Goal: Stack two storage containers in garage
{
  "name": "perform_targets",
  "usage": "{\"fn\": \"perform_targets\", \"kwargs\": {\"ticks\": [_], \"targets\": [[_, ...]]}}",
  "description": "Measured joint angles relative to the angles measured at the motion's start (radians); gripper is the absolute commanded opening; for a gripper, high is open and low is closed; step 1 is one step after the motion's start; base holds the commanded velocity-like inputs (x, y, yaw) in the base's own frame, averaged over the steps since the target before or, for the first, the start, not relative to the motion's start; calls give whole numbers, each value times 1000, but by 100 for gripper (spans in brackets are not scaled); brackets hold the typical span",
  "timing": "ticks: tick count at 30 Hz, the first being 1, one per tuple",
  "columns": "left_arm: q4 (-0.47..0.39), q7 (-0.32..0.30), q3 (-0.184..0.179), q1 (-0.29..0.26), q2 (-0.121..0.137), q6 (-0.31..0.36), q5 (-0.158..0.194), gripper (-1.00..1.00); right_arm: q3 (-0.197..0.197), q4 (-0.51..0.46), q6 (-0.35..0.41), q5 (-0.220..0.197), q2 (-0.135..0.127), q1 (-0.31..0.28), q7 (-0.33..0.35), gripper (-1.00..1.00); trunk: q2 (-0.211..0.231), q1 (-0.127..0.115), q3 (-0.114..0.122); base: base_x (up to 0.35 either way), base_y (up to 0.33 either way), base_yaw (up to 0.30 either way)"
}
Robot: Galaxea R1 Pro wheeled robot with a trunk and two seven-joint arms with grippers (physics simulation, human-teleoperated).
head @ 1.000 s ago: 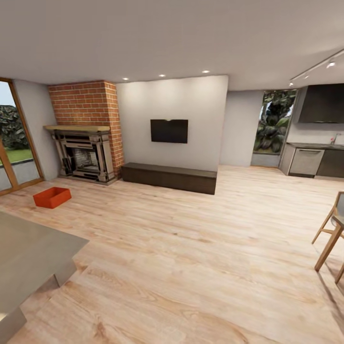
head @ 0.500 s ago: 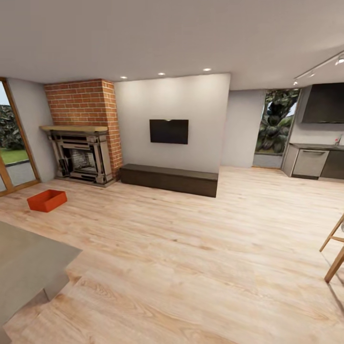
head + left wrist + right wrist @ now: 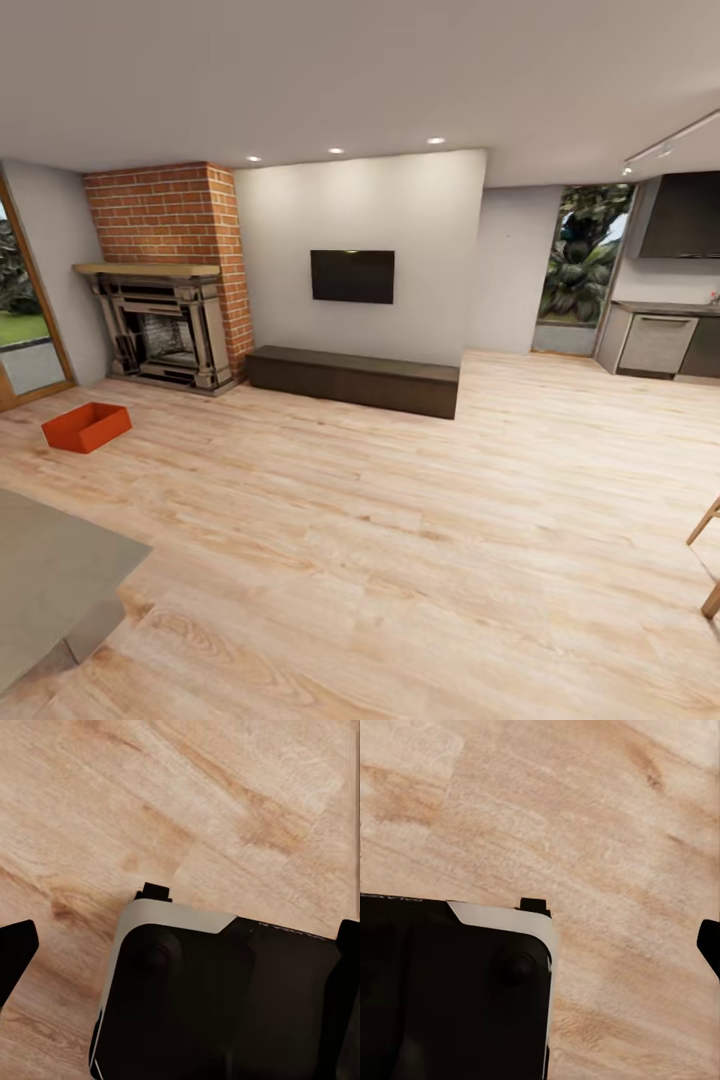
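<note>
Both wrist cameras look straight down at the light wood plank floor (image 3: 225, 802), each with a dark, white-edged part of the robot's own body (image 3: 225, 1005) below it. In the left wrist view the left gripper (image 3: 180, 967) shows as two black fingertips (image 3: 16, 952) at opposite edges of the picture, set wide apart with nothing between them but robot body and planks. In the right wrist view just one black fingertip (image 3: 709, 945) of the right gripper pokes in at the edge, so whether that claw is apart or together cannot be told. From the head camera, nearest at the lower left is the corner of a grey flat-topped block (image 3: 50, 570), and at the right edge a wooden chair leg (image 3: 708, 560). Further out, on the planks at the left, sits one storage container (image 3: 86, 427), a red-orange open-top bin that looks empty inside; its long axis runs diagonally, from near-left toward far-right, pointing roughly at the fireplace (image 3: 165, 335). It stands apart from the hearth and near the wood-framed glass door (image 3: 25, 320). Behind rises the brick chimney (image 3: 165, 215), then a low dark bench (image 3: 352, 378) under a wall television (image 3: 352, 276). Farthest right are a window with foliage (image 3: 580, 262) and dark kitchen cabinets (image 3: 665, 340).
</note>
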Motion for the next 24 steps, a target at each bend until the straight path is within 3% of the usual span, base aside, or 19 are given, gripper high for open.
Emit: {"fn": "perform_targets", "kwargs": {"ticks": [24], "targets": [[0,0,0,0,0,0,0,100,3,0,5,3,-5,0,1,100,0,0,0,323,0,0]]}}
